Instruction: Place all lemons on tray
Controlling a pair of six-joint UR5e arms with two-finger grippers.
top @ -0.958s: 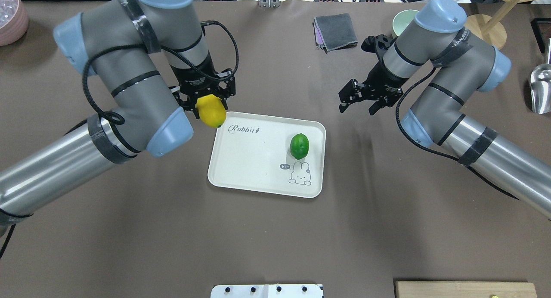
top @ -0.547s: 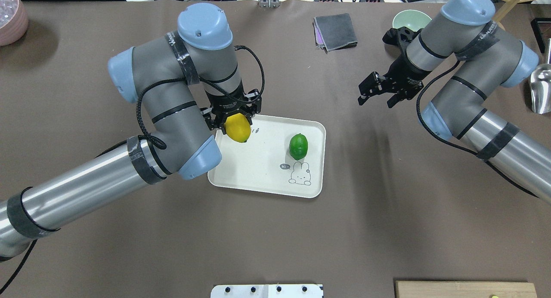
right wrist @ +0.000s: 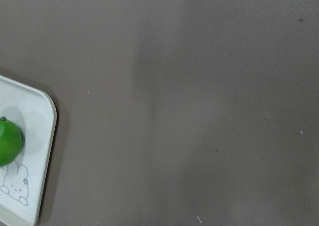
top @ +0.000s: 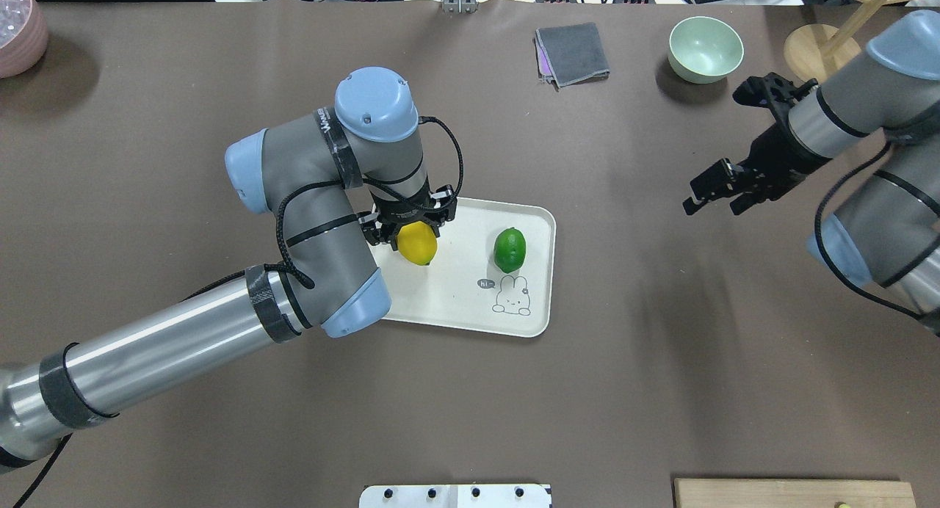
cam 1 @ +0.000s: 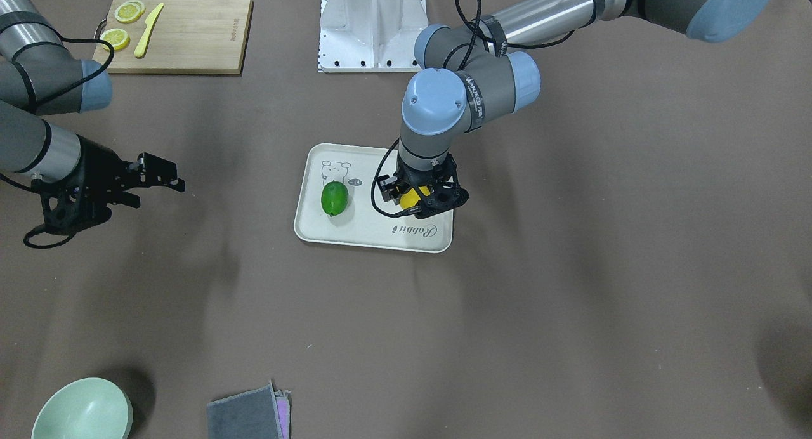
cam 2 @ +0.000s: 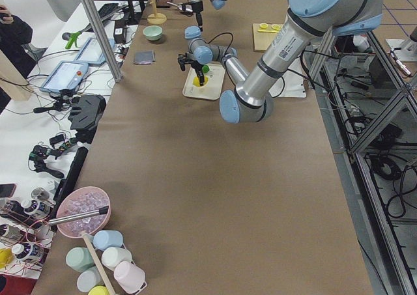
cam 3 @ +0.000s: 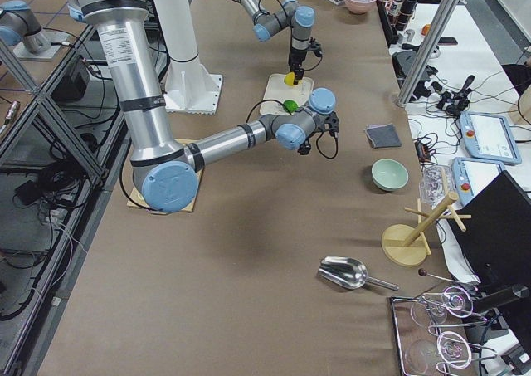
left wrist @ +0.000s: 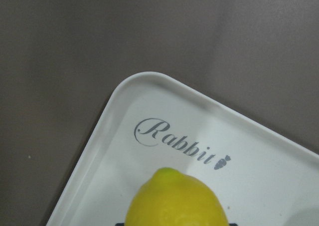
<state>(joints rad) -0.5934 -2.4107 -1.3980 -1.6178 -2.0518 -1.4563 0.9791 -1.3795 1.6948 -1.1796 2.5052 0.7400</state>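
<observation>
- The left hand is clenched around the bright yellow oval lemon. It holds the lemon over the cream-white flat tray, near the tray's left end.
- The shiny green oval lemon lies on the tray, well apart from the yellow one.
- The right hand has its fingers spread and holds nothing. It hangs over the brown counter, far from the tray.
- I cannot tell if the yellow lemon touches the tray floor yet.
- If the left hand lets go too high, I think the lemon could bounce. It is round, so it may roll.
- The rim is low and close by, so the lemon might hop over it onto the counter.
- It could also roll across and bump the green lemon.
- The left wrist view shows the yellow lemon over the tray floor, just below the "Rabbit" writing. In the overhead view the arm hides that corner.
- The front-facing view shows a wooden cutting board with flat yellow lemon slices and a yellow knife. The overhead view shows only the board's edge.
</observation>
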